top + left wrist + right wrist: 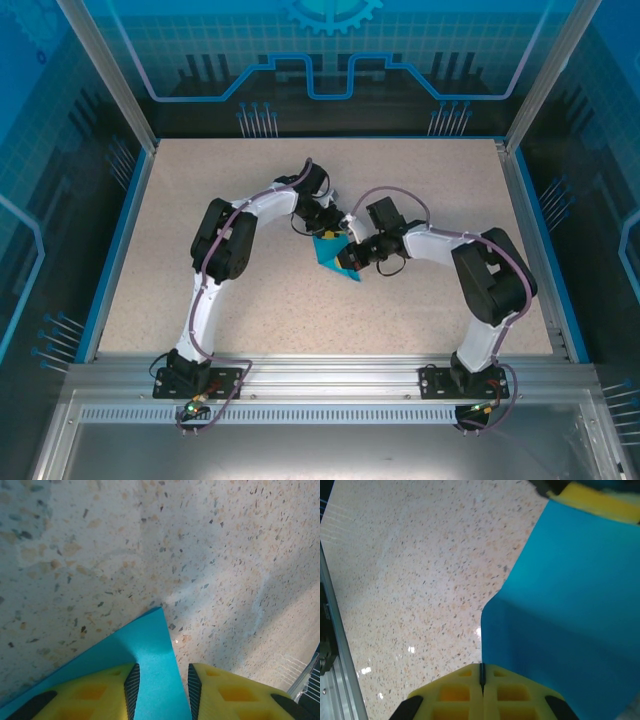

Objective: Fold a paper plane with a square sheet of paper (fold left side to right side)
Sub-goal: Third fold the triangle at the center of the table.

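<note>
Left hand (163, 672) has its yellow fingers (95, 695) a narrow gap apart. The teal sheet of paper (150, 647) runs up through that gap from 6 o'clock and ends in a corner pointing to 12 over the speckled surface (150, 540). Whether either pad presses on the sheet cannot be told. Its lower part is cut off by the frame and partly tucked under the finger at 7 o'clock.

From above, the two hands meet at mid-surface, their fingertips hard to pick out against the dark arm links (225, 240). The sheet shows there as a small teal wedge at 5 o'clock of the left hand.

Right hand (481, 669) is closed tight, finger against finger, and the sheet's edge goes into the seam, so it pinches the paper. The sheet spreads bowed toward 1 o'clock and runs out of frame at 3 and 5 o'clock. A yellow finger of the left hand sits at its top edge, itself cut off.
</note>
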{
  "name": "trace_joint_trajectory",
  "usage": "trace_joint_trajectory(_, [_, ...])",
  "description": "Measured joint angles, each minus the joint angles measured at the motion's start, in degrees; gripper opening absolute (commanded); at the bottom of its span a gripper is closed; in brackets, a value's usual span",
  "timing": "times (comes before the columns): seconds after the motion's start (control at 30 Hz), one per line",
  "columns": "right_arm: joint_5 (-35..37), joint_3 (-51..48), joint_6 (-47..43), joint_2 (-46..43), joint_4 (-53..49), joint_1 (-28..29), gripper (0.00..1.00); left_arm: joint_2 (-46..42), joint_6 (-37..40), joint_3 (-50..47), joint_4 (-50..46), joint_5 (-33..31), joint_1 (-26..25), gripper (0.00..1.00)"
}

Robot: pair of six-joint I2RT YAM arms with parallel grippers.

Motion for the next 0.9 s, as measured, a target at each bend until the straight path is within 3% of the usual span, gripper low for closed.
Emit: trace_joint_trajectory(0.9, [1.4, 3.2, 2.2, 6.0, -4.5, -3.2, 0.04, 0.0, 1.0, 0.3, -0.4, -0.5, -0.2, 0.36])
